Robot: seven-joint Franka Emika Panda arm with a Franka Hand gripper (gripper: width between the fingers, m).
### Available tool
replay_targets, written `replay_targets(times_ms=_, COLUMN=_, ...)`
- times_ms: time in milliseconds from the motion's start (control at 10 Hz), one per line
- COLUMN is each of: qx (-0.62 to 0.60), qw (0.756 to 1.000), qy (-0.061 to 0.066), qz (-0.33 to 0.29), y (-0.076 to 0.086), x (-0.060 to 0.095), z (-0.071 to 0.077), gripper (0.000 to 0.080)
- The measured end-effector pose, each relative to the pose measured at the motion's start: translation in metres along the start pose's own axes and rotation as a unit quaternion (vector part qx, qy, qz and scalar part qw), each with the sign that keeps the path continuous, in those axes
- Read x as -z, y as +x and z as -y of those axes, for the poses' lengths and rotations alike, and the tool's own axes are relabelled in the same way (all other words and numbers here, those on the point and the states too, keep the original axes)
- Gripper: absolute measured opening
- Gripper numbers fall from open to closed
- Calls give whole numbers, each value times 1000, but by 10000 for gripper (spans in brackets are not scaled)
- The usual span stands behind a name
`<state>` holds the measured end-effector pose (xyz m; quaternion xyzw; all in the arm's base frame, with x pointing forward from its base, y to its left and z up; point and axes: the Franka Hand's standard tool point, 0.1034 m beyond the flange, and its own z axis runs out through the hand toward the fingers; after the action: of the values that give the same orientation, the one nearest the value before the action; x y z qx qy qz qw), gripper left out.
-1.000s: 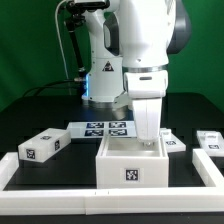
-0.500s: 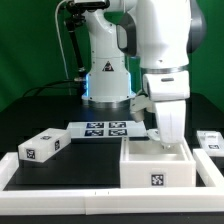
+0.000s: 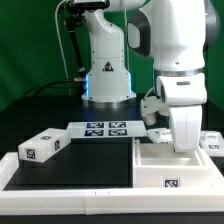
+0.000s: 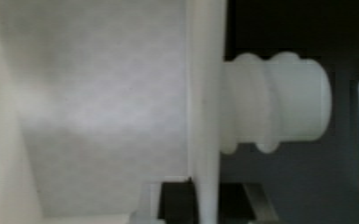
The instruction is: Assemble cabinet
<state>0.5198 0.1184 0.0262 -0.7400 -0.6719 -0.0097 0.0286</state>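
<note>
The cabinet (image 3: pixel 150 172) is a large white open box with a marker tag on its front. It sits at the exterior view's right, against the white front rail. My gripper (image 3: pixel 185 148) reaches down into it and is shut on its far wall. In the wrist view the thin white wall (image 4: pixel 202 90) runs between my two dark fingers (image 4: pixel 172 202), with my gripper (image 4: pixel 206 205) closed on it. The cabinet's inside (image 4: pixel 87 110) shows on one side. A round ribbed white part (image 4: pixel 274 100) lies just outside the wall.
The marker board (image 3: pixel 105 128) lies at the middle back. A small tagged white block (image 3: pixel 42 146) lies at the exterior view's left, another (image 3: pixel 213 141) at its right edge. A white rail (image 3: pixel 65 197) borders the front. The robot base (image 3: pixel 105 75) stands behind.
My gripper has slid the cabinet from the middle of the front rail to the exterior view's right. The arm moved with it.
</note>
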Motion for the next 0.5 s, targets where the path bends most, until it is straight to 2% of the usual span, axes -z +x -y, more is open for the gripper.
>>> replay_targets(times_ms=300, qx=-9, qw=1000, qy=-1, qz=0, y=0, x=1, z=6, gripper=39)
replay_targets(times_ms=500, qx=-10, qw=1000, qy=-1, qz=0, y=-2, x=0, z=8, gripper=387)
